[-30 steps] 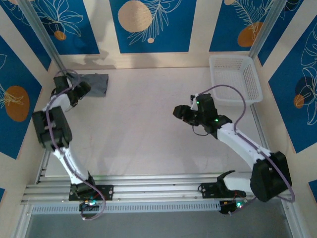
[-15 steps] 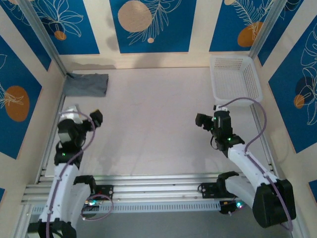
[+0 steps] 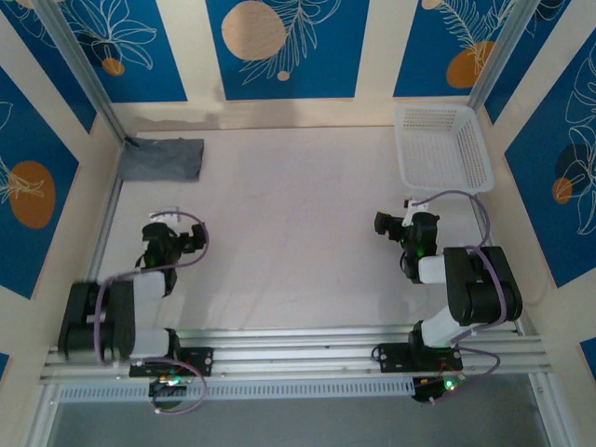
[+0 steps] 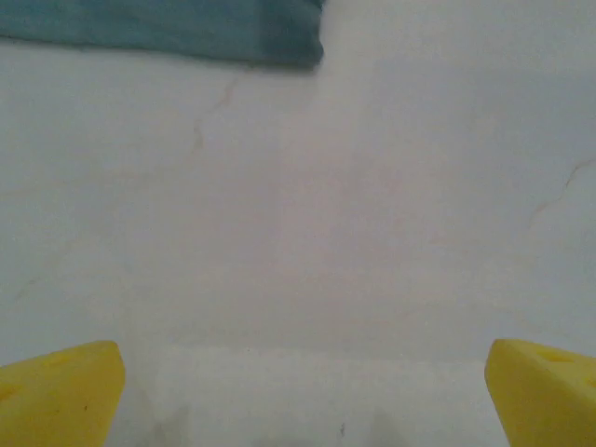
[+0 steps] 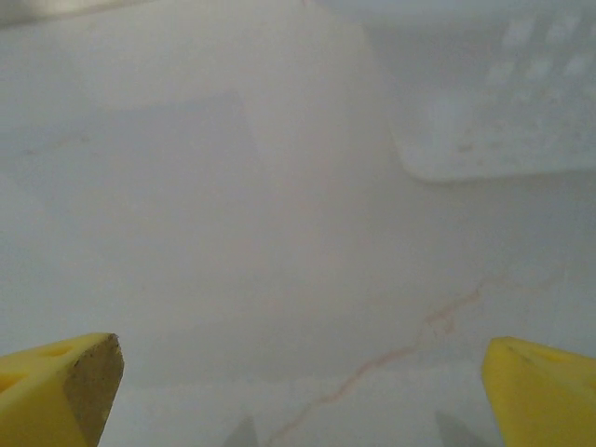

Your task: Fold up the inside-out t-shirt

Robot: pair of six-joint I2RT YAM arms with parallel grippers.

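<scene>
Item: plain slate-grey soft fabric t-shirt [image 3: 163, 158], lying as a compact, roughly rectangular bundle in the far left corner of the pale off-white tabletop [image 3: 289, 214], close against the wall; in the left wrist view its near edge shows as a teal-grey band [image 4: 186, 28] along the top of the frame. Item: left gripper [image 3: 191, 239], low over the near left part of the tabletop, well apart from the t-shirt; jaws spread wide, bare surface between the yellow fingertips [image 4: 60, 391], gripper centre at [image 4: 303, 386]. Item: right gripper [image 3: 384, 223], low over the near right part of the tabletop; jaws likewise spread wide over bare surface [image 5: 303, 382], with a thin reddish crack line in the surface just ahead of it. Item: white plastic mesh basket [image 3: 477, 149], rectangular, standing upright in the far right corner, beyond the right gripper and apart from it; seen blurred at the upper right of the right wrist view [image 5: 503, 102]. Both arms sit folded back close to their bases at the near edge.
</scene>
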